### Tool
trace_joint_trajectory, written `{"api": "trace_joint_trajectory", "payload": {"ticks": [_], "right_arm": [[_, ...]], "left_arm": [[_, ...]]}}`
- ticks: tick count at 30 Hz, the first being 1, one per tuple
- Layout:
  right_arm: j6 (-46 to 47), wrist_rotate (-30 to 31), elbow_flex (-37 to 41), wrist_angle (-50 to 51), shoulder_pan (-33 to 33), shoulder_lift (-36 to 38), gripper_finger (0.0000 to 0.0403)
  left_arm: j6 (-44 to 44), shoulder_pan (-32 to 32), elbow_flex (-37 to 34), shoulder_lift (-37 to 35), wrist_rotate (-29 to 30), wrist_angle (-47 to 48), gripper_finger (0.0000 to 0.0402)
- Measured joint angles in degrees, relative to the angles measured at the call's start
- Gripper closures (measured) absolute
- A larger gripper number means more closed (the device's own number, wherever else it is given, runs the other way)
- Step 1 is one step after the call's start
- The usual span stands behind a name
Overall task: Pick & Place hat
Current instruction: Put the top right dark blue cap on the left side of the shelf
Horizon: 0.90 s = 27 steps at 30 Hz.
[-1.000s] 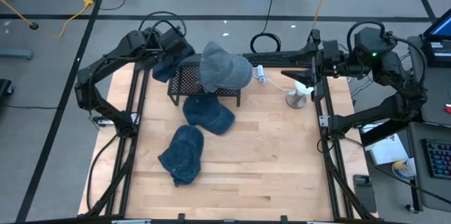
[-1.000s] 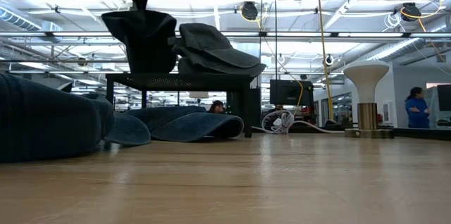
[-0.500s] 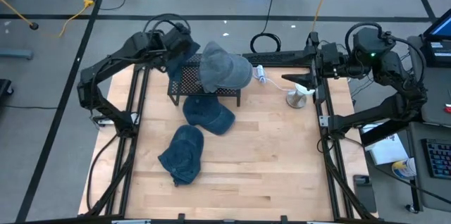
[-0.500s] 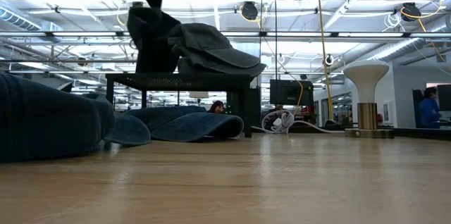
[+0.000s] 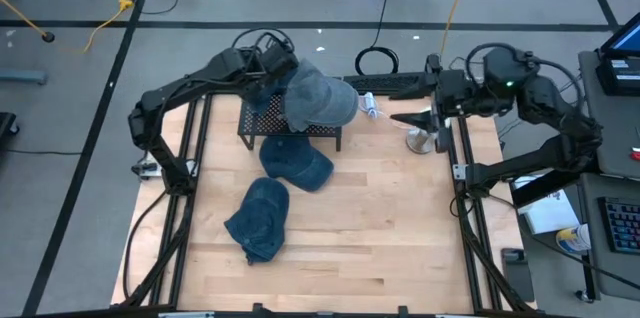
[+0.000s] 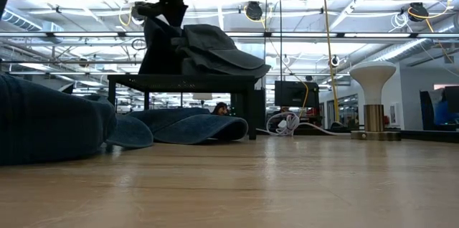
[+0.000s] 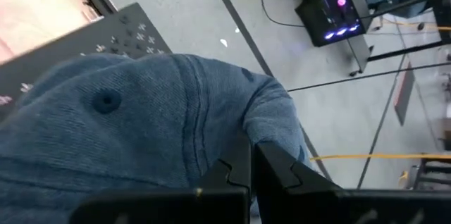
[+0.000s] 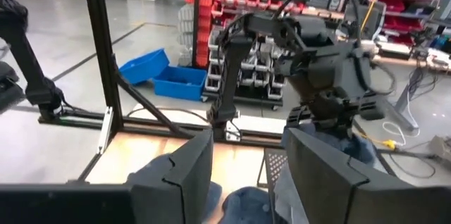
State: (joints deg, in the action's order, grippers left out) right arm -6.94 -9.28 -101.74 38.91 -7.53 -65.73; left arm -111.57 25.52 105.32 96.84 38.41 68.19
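A dark blue hat [image 5: 262, 86] hangs from my left gripper [image 5: 276, 62] over the left end of a black mesh rack [image 5: 262, 116]; the gripper is shut on it. In the low view this hat [image 6: 159, 47] reaches down to the rack's top [image 6: 183, 79], beside a grey-blue hat [image 6: 219, 49] lying on the rack [image 5: 322, 96]. Two more blue hats rest on the table [image 5: 296, 162] [image 5: 258, 220]. My right gripper [image 8: 243, 175] is open at the table's right side near a white stand [image 5: 424, 138], touching nothing. My left gripper pinches a raised fold of the dark blue hat's crown [image 7: 271, 122] between its two fingers [image 7: 236, 171], coming from above and pointing down. The hat hangs below the fingers, upright, and its lower edge [image 6: 154, 72] reaches the rack's top.
The near half of the wooden table [image 5: 380, 238] holds free room. A white cable [image 5: 368, 106] lies by the rack's right end. Black frame rails [image 5: 190, 188] [image 5: 465, 208] run along both sides. The near hat [image 6: 43, 127] looms large in the low view.
My left gripper has moved toward the table's right, carrying the dark blue hat from beside the rack's left end to over the rack, up against the grey-blue hat. It has stayed shut on the hat. My right arm has shifted a little toward the rack.
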Motion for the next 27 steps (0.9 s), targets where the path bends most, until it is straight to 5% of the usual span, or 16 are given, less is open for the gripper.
{"api": "trace_joint_trajectory", "payload": {"ticks": [14,27], "right_arm": [[0.0,-4.5,4.7,-3.0,0.0,0.0,0.0232],[0.0,-4.5,4.7,-4.8,0.0,0.2,0.0232]], "left_arm": [[3.2,-2.1,0.0,0.2,-3.2,3.5,0.0390],[7.1,-4.7,0.0,0.1,-9.9,-2.9,0.0236]]}}
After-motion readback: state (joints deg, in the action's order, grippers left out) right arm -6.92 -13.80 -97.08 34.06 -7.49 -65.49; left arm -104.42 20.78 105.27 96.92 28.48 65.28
